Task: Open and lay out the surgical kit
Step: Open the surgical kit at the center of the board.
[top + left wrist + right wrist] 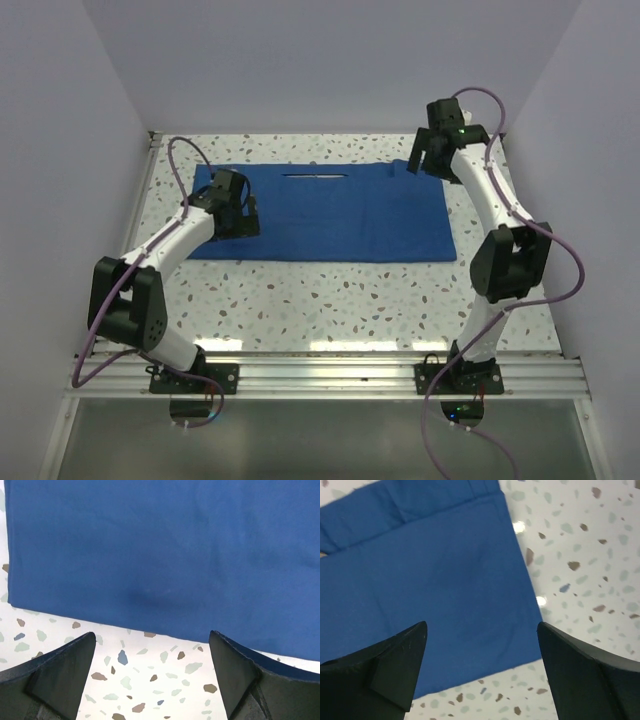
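Unwrapping looks unfinished: cloth (330,215) still folded along its far edge, no tool in view. The left end effector (152,640) and right end effector (482,627) gape empty, so next is probably unfolding the cloth by its far right corner.

left pincer (152,677) | jaws spread (nothing between) | over speckled table (145,680) | blue cloth (165,555) edge just ahead

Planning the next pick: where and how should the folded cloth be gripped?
Probably by the far right corner, from above: the cloth is still folded along its far edge, so closing on that corner looks easiest.
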You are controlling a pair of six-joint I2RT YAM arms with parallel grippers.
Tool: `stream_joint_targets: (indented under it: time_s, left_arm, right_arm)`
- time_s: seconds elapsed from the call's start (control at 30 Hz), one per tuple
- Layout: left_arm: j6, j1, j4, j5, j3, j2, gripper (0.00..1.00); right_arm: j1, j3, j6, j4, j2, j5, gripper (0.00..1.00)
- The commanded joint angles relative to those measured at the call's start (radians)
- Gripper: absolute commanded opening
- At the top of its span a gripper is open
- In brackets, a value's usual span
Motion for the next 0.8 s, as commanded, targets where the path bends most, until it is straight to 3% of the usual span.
stream_joint_targets:
  time_s: [0.0, 0.13, 0.3, 0.5, 0.77]
  left_arm:
    - [-0.013, -0.002, 0.031, 0.009, -0.034, -0.043, 1.00]
    - [-0.016, -0.003, 0.041, 0.018, -0.068, -0.049, 1.00]
    - [0.005, -0.003, 0.060, 0.013, -0.079, -0.046, 1.00]
    - [0.035, 0.000, 0.095, 0.018, -0.088, -0.020, 1.00]
    - [0.084, 0.000, 0.139, 0.041, -0.108, 0.000, 1.00]
  right_arm:
    - [0.000, 0.136, 0.054, 0.045, 0.095, -0.100, 0.92]
    - [-0.001, 0.281, 0.114, 0.033, 0.259, -0.080, 0.81]
    - [-0.002, 0.491, 0.196, -0.072, 0.416, 0.014, 0.74]
    - [-0.031, 0.523, 0.268, -0.096, 0.499, 0.077, 0.67]
    - [-0.080, 0.557, 0.324, -0.082, 0.582, 0.077, 0.66]
